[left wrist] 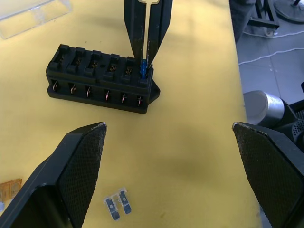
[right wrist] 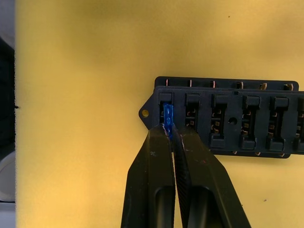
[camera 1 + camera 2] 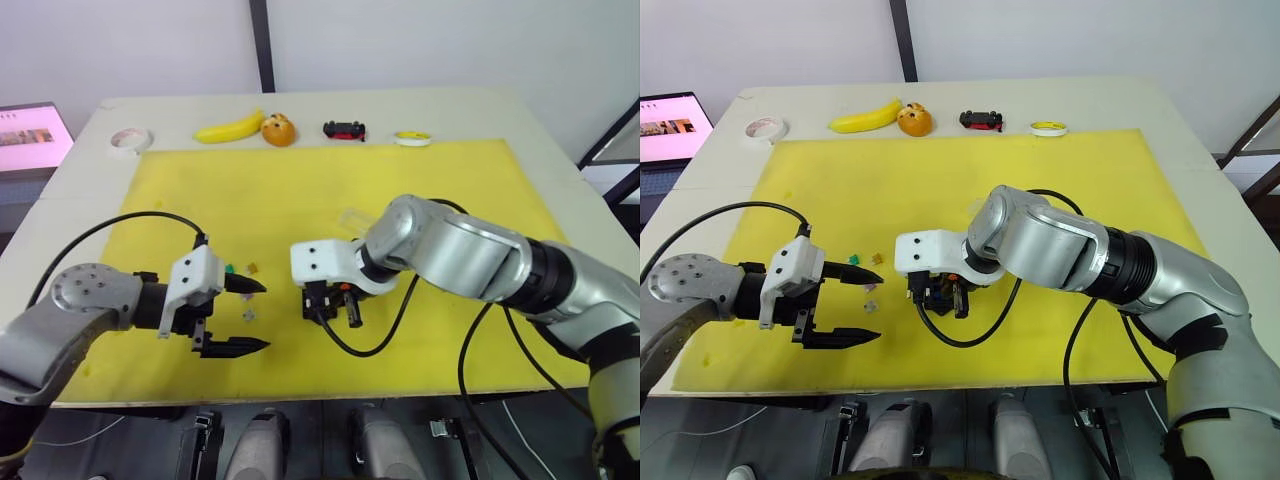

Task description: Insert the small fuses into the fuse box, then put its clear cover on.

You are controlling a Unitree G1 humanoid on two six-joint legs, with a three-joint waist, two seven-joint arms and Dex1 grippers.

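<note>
Near the mat's (image 3: 420, 190) front edge, the right gripper (image 2: 170, 130) pinches a blue fuse (image 2: 167, 115) in the box's (image 1: 102, 78) end slot; the left gripper (image 3: 243, 315) gapes wide, empty.

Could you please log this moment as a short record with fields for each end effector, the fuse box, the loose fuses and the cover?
right end effector: shut on the blue fuse, pressing it into the end slot of the fuse box
left end effector: open, holding nothing, low over the yellow mat
fuse box: on the mat, other slots look unfilled
loose fuses: pale clear fuse and amber fuse lie on the mat near the left end effector
clear cover: off the box, lying beyond it
</note>
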